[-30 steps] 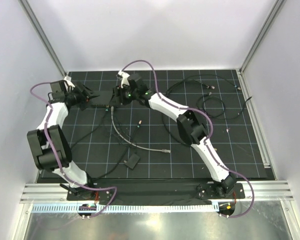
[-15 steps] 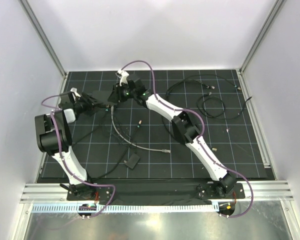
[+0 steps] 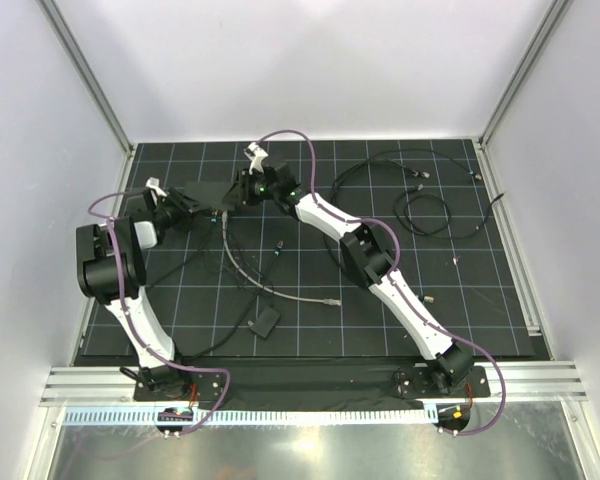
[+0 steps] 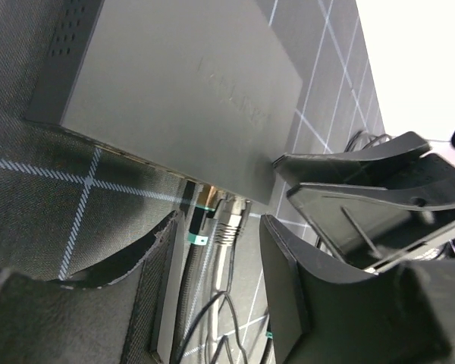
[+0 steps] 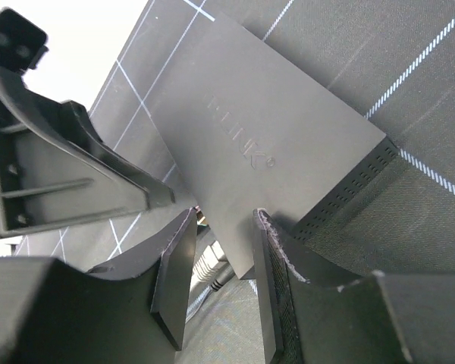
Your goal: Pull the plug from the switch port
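Note:
The switch (image 3: 206, 192) is a flat dark-grey box at the back left of the mat, lying between my two grippers. A silver plug (image 4: 226, 218) sits in a port on its long edge, and its grey cable (image 3: 242, 272) runs toward the front. My left gripper (image 4: 220, 227) is open, a finger on each side of the plug and touching neither it nor the cable. My right gripper (image 5: 224, 227) is open too and straddles a corner of the switch (image 5: 265, 144). One of its fingers (image 5: 271, 296) rests against the short vented end. The plug (image 5: 211, 265) shows between these jaws.
A small black block (image 3: 265, 322) on a thin cable lies near the front. Loose black cables (image 3: 420, 210) coil at the back right. Small connectors (image 3: 280, 245) are scattered on the mat. White walls and metal rails (image 3: 510, 250) ring the mat.
The left arm has come down, lowering its gripper to the switch's port edge. Both grippers have narrowed. The right gripper has shifted only slightly at the switch's end.

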`<move>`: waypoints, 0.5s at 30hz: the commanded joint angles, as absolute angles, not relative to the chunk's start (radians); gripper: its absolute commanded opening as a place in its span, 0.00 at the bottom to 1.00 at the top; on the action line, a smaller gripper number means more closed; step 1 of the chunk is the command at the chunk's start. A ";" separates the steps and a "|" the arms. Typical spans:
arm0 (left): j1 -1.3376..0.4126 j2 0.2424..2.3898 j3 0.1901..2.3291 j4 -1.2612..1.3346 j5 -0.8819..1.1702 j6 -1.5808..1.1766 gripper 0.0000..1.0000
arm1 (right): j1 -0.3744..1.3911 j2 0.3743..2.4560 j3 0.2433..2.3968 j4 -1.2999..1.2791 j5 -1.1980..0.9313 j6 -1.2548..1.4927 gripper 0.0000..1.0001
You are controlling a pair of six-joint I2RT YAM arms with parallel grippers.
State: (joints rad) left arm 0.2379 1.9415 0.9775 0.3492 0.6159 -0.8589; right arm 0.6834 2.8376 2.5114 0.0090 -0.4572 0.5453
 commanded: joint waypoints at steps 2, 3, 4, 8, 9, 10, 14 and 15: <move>0.229 1.968 0.973 0.403 0.637 -0.856 0.47 | 0.687 2.836 2.563 0.081 -0.474 0.591 0.42; 0.229 1.971 0.971 0.402 0.634 -0.857 0.47 | 0.687 2.841 2.568 0.084 -0.476 0.598 0.42; 0.229 1.973 0.969 0.400 0.634 -0.857 0.47 | 0.687 2.842 2.569 0.087 -0.476 0.603 0.42; 0.221 1.980 0.969 0.385 0.627 -0.847 0.47 | 0.686 2.853 2.576 0.094 -0.479 0.624 0.42; 0.219 1.986 0.971 0.384 0.627 -0.845 0.47 | 0.683 2.853 2.577 0.097 -0.480 0.629 0.41; 0.216 1.990 0.973 0.385 0.630 -0.845 0.47 | 0.683 2.853 2.576 0.098 -0.483 0.632 0.41; 0.216 2.008 0.977 0.390 0.629 -0.845 0.47 | 0.680 2.855 2.576 0.106 -0.485 0.640 0.41; 0.218 2.013 0.980 0.390 0.633 -0.848 0.47 | 0.680 2.856 2.577 0.107 -0.485 0.646 0.41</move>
State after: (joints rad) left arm 0.2218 1.9858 0.9737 0.3626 0.6258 -0.8581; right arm 0.6830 2.8532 2.5271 0.0505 -0.4717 0.6270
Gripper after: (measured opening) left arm 0.472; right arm 0.412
